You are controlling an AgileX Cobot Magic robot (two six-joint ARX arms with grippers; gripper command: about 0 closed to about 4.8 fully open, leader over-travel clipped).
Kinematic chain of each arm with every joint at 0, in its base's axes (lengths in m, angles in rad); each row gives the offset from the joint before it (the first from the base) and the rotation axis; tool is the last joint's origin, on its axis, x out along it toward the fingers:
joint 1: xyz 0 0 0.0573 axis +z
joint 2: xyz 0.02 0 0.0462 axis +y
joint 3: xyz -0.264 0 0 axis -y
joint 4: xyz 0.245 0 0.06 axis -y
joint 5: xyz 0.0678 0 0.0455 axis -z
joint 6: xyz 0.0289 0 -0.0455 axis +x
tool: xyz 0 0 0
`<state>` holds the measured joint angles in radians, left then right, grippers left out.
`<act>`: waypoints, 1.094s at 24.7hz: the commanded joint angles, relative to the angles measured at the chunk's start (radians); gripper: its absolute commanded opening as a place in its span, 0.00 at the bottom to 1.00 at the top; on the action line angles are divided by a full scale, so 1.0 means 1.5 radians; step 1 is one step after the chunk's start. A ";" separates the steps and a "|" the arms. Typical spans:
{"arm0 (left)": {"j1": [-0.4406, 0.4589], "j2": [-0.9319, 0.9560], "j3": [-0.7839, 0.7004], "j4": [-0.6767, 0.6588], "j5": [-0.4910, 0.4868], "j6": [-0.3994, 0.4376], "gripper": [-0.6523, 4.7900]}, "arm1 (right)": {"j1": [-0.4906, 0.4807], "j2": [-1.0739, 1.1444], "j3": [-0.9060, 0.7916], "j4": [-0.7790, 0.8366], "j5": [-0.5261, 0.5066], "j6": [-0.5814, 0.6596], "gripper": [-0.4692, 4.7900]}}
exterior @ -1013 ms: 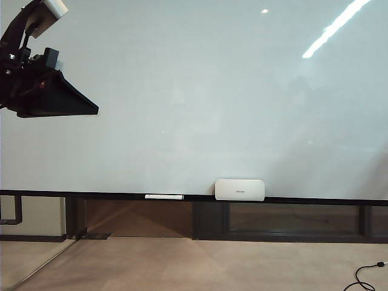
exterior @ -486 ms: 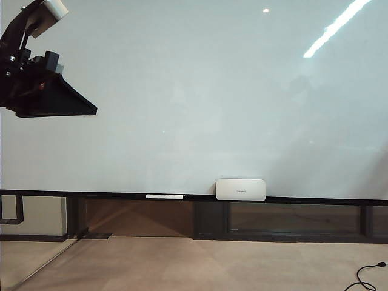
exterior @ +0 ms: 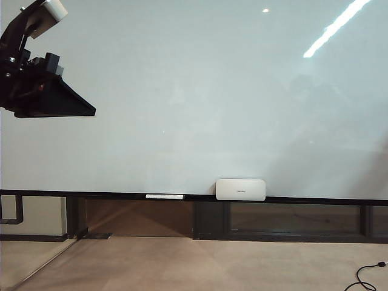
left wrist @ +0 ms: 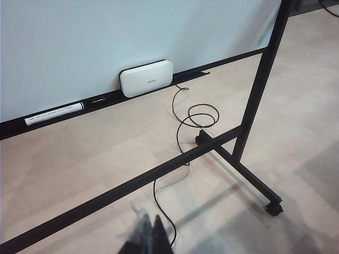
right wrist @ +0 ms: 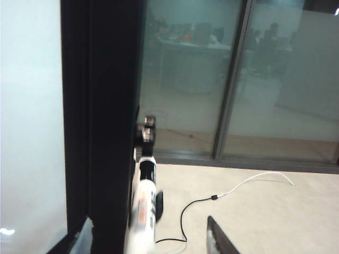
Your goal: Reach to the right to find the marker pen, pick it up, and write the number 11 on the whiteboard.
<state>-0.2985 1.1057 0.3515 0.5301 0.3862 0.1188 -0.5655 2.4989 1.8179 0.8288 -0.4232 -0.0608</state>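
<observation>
The right gripper [right wrist: 150, 238], jaws wide apart, brackets what seems to be the marker pen [right wrist: 144, 174] just beside the whiteboard [right wrist: 26, 106] edge, ready to close. The left gripper [exterior: 85, 109], jaws together, idles at the whiteboard's upper corner.

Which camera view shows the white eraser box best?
The left wrist view: the eraser box is large and seen at an angle, standing on the ledge of the whiteboard. The exterior view shows it smaller, straight on. The right wrist view does not show it.
</observation>
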 commanded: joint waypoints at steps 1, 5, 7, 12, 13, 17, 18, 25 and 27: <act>0.000 -0.001 0.002 0.004 -0.001 0.003 0.11 | 0.000 -0.002 0.025 -0.049 -0.016 -0.003 0.61; 0.000 -0.001 0.002 0.005 -0.001 0.003 0.11 | 0.000 0.000 0.025 -0.055 -0.018 -0.006 0.61; 0.000 -0.001 0.002 0.005 -0.003 0.003 0.11 | 0.000 0.003 0.025 -0.060 -0.020 -0.010 0.61; 0.000 -0.001 0.002 0.005 -0.004 0.001 0.11 | 0.000 0.011 0.025 -0.061 -0.021 -0.010 0.61; 0.000 -0.001 0.002 0.005 -0.004 0.001 0.11 | 0.000 0.013 0.025 -0.060 -0.022 -0.010 0.61; 0.000 -0.001 0.002 0.005 -0.005 0.001 0.11 | 0.001 0.015 0.025 -0.053 -0.021 -0.012 0.61; 0.000 -0.001 0.002 0.005 -0.005 0.001 0.11 | 0.001 0.015 0.025 -0.047 -0.021 -0.012 0.61; 0.000 -0.001 0.002 0.007 -0.006 0.001 0.11 | 0.001 0.022 0.025 -0.016 -0.022 -0.015 0.61; 0.000 -0.001 0.002 0.007 -0.006 0.001 0.11 | 0.001 0.031 0.025 0.004 -0.024 -0.014 0.61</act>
<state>-0.2985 1.1057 0.3515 0.5278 0.3798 0.1188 -0.5644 2.5370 1.8538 0.7979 -0.4503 -0.0803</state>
